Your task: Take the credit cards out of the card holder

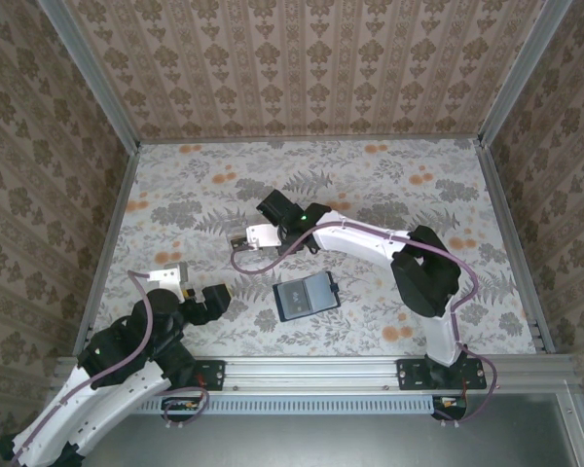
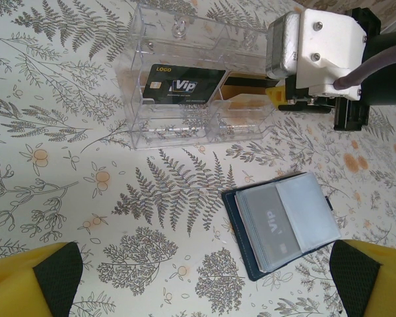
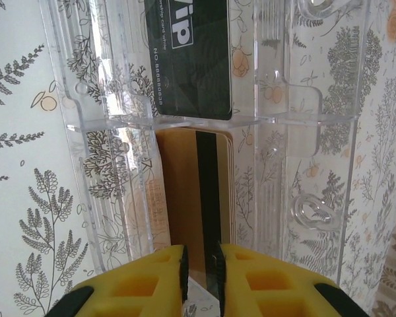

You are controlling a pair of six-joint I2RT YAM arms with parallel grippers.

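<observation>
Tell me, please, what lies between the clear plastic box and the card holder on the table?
Nothing: in the left wrist view the stretch between the clear plastic box and the card holder is bare fern-printed table.

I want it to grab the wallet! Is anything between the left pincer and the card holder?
Nothing visible. Only bare flowery table lies between the open left pincer and the card holder. The clear box sits beyond the holder.

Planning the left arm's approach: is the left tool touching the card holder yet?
Apart. The top external view shows a strip of bare floral table between the open left tool and the open card holder.
</observation>
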